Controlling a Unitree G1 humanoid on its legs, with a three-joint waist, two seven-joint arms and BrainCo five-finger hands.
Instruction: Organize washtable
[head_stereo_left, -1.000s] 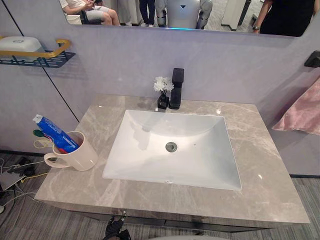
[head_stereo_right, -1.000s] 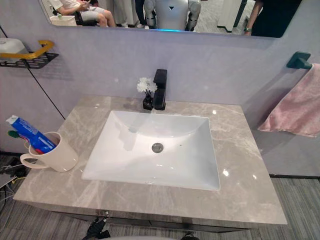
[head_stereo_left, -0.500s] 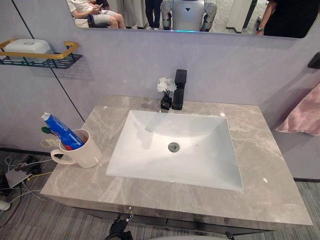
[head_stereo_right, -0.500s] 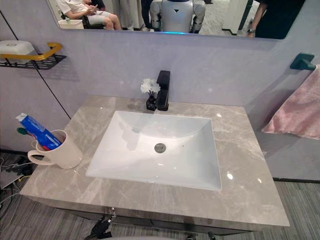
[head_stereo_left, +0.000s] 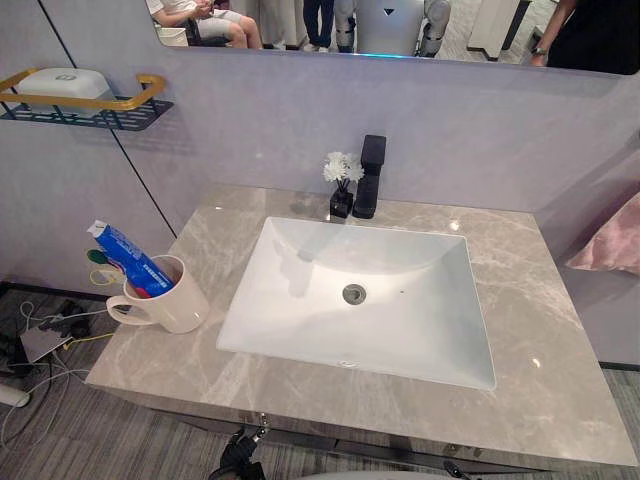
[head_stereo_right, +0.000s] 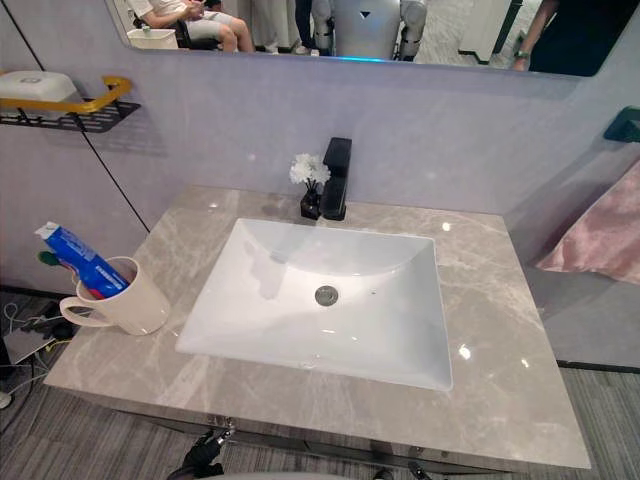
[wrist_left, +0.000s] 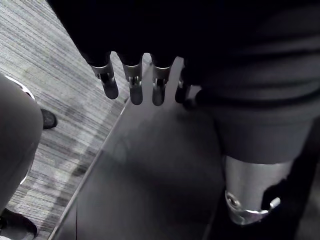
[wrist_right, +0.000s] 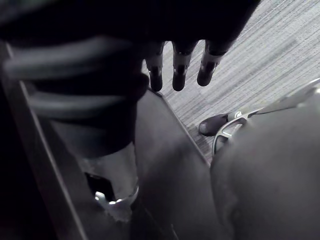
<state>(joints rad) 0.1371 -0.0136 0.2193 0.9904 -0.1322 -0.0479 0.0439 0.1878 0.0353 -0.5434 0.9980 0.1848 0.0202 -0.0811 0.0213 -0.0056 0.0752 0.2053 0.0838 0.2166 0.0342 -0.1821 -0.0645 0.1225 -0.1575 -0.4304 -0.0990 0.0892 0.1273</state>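
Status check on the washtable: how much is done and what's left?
Looks done: toothpaste and toothbrush stand in the mug on the left of the counter; the flower vase sits beside the faucet. In hand: nothing; left hand and right hand hang open, by the counter's front edge. Left: probably little, perhaps moving the mug back from the edge.

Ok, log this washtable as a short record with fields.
Surface: grey marble countertop with a white sink set in it
Left edge: cream mug holding a blue toothpaste tube
Behind sink: black faucet, with a small black vase of white flowers on its left
Wall: shelf with a white box on the left; pink towel on the right
Hands: left robot hand and right robot hand open, near the counter's front edge, holding nothing
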